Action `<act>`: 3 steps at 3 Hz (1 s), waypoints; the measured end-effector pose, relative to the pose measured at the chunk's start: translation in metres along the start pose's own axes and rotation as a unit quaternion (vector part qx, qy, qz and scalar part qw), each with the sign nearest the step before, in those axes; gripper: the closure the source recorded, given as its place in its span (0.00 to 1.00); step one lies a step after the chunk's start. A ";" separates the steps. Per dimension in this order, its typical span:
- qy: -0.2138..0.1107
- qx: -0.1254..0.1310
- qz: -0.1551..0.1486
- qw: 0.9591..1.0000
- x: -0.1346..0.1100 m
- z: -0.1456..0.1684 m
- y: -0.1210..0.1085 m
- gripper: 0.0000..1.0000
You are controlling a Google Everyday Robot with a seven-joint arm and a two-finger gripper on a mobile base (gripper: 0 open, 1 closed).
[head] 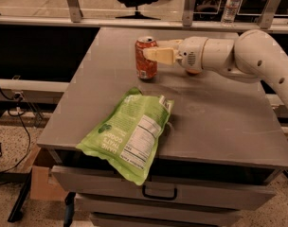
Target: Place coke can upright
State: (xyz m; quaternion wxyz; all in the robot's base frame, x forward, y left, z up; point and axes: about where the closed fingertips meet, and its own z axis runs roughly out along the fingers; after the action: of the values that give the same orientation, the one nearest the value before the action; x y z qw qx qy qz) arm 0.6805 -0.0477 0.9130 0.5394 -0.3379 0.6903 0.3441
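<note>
The coke can (145,65) is red-orange with a silver top and stands upright on the grey table (220,117), at the back middle. My gripper (151,51) reaches in from the right and is opening around the can's upper part, one pale finger (159,56) across its front and the other behind it. The can's base looks level with the tabletop. The white arm (238,56) stretches off to the right.
A green chip bag (130,131) lies at the table's front, overhanging the edge. An orange fruit (193,72) peeks out under my wrist. A water bottle (230,4) stands on the ledge behind. A drawer handle (159,193) sits below the front edge.
</note>
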 end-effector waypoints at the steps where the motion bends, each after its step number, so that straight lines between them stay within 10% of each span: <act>1: 0.004 0.009 0.006 1.000 0.006 -0.013 -0.008 0.19; 3: 0.030 0.063 0.007 0.998 0.008 -0.052 -0.017 0.00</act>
State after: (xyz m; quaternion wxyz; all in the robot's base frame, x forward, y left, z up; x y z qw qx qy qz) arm 0.6670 -0.1008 0.9130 0.5361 -0.3086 0.7290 0.2931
